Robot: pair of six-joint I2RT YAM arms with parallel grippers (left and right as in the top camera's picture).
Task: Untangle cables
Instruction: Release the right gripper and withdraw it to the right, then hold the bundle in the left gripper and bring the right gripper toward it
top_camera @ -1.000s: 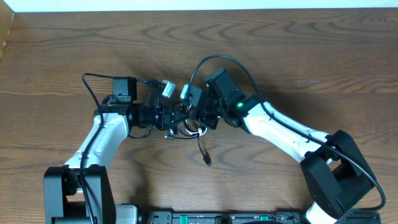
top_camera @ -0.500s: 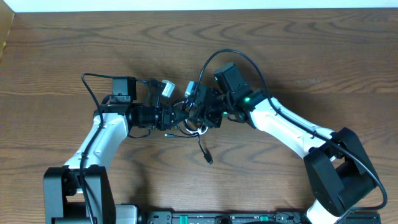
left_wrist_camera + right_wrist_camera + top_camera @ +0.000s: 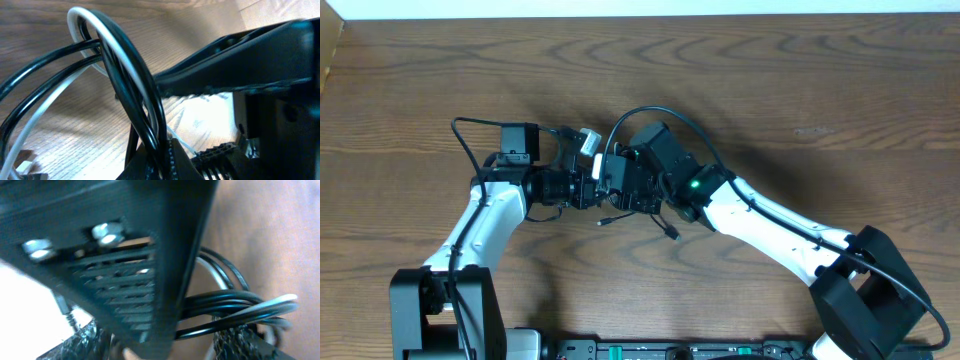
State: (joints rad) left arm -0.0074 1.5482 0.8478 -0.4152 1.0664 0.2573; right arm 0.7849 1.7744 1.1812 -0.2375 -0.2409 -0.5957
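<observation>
The cables are a tangled bundle [image 3: 630,205] at mid-table, between the two grippers. My left gripper [image 3: 592,188] is shut on it. In the left wrist view the black cable [image 3: 135,80] and white cable [image 3: 90,20] arch up out of the closed jaws of the left gripper [image 3: 162,160]. My right gripper [image 3: 618,182] presses in from the right, open. In the right wrist view its fingers [image 3: 240,340] stand wide around the black and white strands [image 3: 235,305], with the left gripper's body [image 3: 125,255] close in front. A black plug end [image 3: 672,232] trails onto the table.
A white plug-like piece [image 3: 588,140] shows just above the left gripper. The right arm's thick black wire [image 3: 660,110] loops over the grippers. A short cable end [image 3: 603,220] lies below the bundle. Bare wood table [image 3: 800,90] surrounds the arms.
My right gripper moved left, tight against the left gripper, and its jaws widened. The trailing black plug end was pulled up and to the right. The left arm stayed put.
</observation>
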